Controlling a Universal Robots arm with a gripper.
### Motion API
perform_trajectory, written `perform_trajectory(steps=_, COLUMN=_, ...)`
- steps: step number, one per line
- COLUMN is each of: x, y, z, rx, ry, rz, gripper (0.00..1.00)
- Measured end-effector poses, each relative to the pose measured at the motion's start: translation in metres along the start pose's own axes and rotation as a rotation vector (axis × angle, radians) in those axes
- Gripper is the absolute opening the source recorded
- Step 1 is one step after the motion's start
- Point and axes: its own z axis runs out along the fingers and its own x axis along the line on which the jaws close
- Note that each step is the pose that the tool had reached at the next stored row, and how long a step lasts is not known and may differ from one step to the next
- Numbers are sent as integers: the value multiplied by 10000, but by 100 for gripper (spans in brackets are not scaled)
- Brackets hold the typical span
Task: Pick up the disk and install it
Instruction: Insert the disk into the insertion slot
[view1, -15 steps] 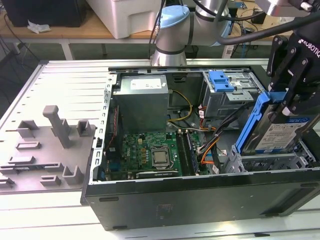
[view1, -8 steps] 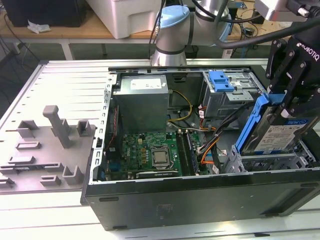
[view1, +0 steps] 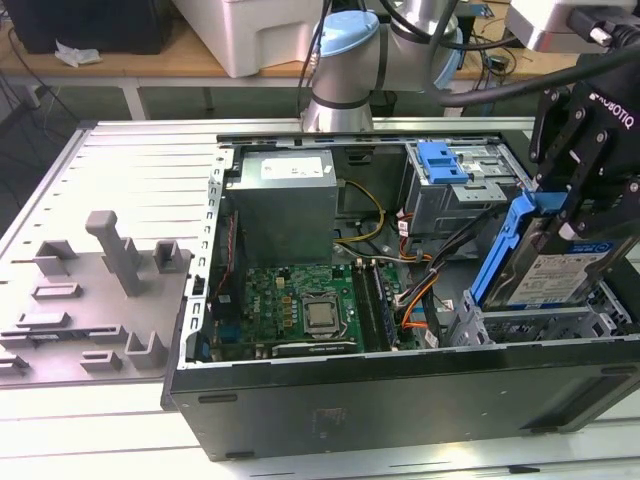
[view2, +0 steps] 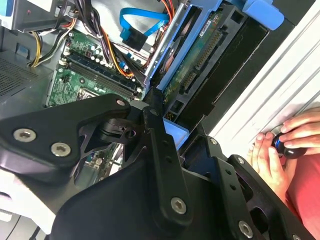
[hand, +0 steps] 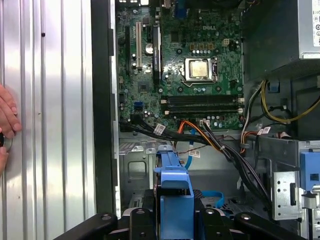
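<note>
- Exterior view: high, looking down into the computer case (view1: 380, 400); arm base (view1: 340, 95) at twelve o'clock, gripper (view1: 572, 205) at three o'clock.
- First wrist view: near, straight down past the disk (hand: 173, 177).
- Second wrist view: nearer, oblique.
- All three share the motherboard (view1: 300, 300).

Arm (view1: 345, 60) comes up at far side in exterior view, bends over twd the exterior view's right. Gripper (view1: 570, 210) hangs there, pointing down w/ slight tilt, fingers clamped on the disk (view1: 558, 268), one each side. Person's hand (view2: 285, 145) in second wrist view: fingers bent, tips pinched together.
</note>
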Motion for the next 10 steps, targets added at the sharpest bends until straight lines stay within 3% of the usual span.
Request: perform_trajectory(steps=10, x=1, y=-4, z=64, rx=0, ry=1, rz=0, gripper=36)
